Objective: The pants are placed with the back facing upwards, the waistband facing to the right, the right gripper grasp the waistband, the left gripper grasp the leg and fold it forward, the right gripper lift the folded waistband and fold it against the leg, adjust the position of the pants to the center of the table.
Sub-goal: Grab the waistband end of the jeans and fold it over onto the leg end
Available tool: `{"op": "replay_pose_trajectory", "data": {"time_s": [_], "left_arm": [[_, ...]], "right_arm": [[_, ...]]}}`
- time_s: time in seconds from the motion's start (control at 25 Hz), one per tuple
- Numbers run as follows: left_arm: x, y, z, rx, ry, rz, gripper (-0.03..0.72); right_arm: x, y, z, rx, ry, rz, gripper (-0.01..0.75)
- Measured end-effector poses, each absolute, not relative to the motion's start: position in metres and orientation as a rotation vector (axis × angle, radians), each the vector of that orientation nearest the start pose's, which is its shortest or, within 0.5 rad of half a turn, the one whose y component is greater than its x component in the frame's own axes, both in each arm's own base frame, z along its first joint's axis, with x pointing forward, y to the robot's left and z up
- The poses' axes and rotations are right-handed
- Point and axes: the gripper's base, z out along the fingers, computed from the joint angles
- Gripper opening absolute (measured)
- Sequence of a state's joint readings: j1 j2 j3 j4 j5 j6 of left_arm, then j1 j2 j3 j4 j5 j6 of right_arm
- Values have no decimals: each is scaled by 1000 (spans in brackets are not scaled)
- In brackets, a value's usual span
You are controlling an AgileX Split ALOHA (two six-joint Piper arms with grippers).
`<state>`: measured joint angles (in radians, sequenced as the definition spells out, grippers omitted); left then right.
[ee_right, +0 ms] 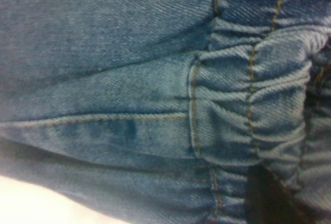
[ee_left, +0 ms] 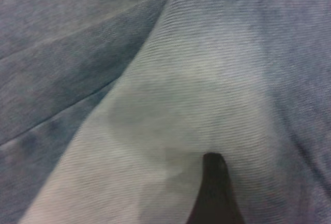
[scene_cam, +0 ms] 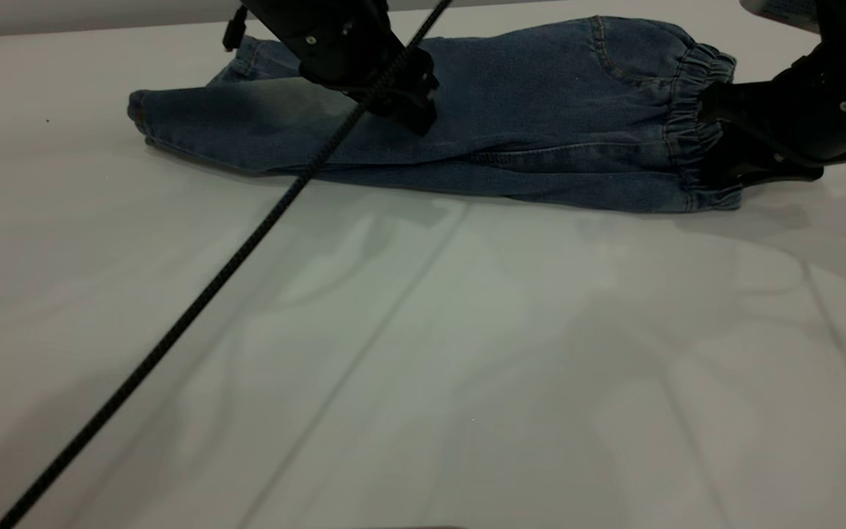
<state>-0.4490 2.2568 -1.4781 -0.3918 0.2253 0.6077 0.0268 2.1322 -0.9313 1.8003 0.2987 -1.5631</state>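
Note:
The blue denim pants [scene_cam: 540, 110] lie folded lengthwise along the far side of the white table [scene_cam: 423, 353], with the waistband [scene_cam: 691, 110] at the right. My left gripper [scene_cam: 423, 117] reaches down onto the middle of the leg [ee_left: 196, 79]. Faded fabric lies beneath it, and only one dark finger [ee_left: 214, 188] shows. My right gripper [scene_cam: 709, 139] is at the right end, closed around the gathered waistband [ee_right: 269, 105]. One dark finger [ee_right: 264, 198] shows under the ruffles. The leg cuffs point left [scene_cam: 140, 110].
A thin black cable [scene_cam: 195, 308] runs from the left arm diagonally across the table to the near left corner. The whole near half of the table is bare white surface. The table's back edge lies just behind the pants.

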Motion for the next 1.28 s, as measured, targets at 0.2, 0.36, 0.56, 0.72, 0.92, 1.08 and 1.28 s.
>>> {"op": "replay_pose_trajectory", "data": {"time_s": [0.2,0.36,0.56,0.72,0.92,1.08,1.28], "left_arm": [[438,-187,109,704,2385,-222,496],[441,-183,101,701,2419,-227,496],[439,-182,73,716,2474,-222,496],[438,-186,63,727,2484,-221,496],[429,-214,64,803,2455,-245,496],[416,-252,70,910,2418,-290,496],[420,-261,93,1000,2435,-321,496]], "right_arm": [[360,39,86,109,2520,519,65],[361,49,119,37,2407,660,65],[357,61,142,-36,2319,833,65],[354,66,154,-85,2272,909,65],[351,67,170,-114,2225,926,65],[349,67,180,-129,2200,925,65],[347,68,187,-147,2181,918,65]]}}
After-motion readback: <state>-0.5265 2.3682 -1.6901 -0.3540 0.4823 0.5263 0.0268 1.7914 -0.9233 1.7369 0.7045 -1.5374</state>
